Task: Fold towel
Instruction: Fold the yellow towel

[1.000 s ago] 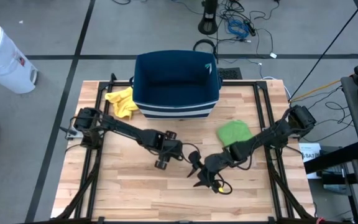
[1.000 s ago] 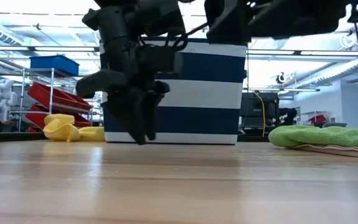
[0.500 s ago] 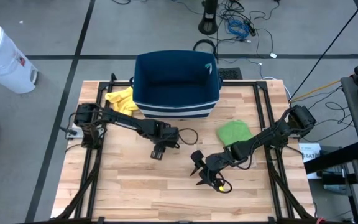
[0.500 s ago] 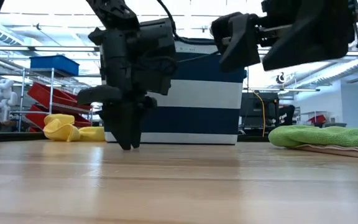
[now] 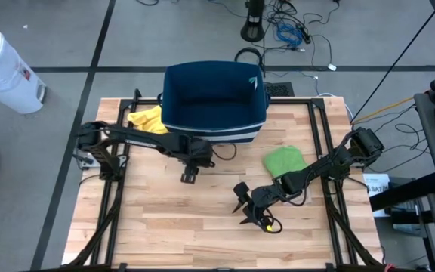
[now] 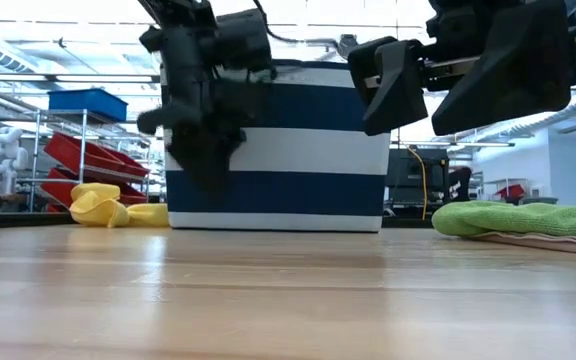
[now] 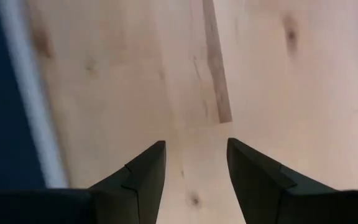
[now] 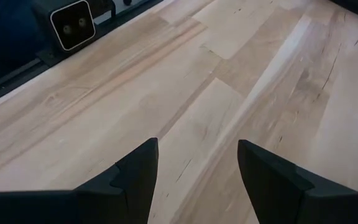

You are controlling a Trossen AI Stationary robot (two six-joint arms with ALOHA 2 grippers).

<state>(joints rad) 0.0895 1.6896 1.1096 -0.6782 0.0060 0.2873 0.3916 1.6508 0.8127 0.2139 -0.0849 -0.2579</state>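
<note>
The left hand (image 5: 189, 176) hangs with its fingers parted and nothing between them, just in front of the striped blue bin (image 5: 214, 102). The right hand (image 5: 241, 208), likewise spread and empty, sits over bare worktop (image 5: 165, 227). The green towel (image 5: 285, 160) lies folded behind the right hand, beside its arm; a yellow cloth (image 5: 148, 121) is bunched beyond the left hand, next to the bin. Either looks soft, light and limp, likely to sag, so I'd pinch it at a corner or edge.

Yellow cloth (image 5: 146, 121) partly hidden behind bin (image 5: 213, 100), green towel (image 6: 526, 218) cut off by low view's edge
</note>
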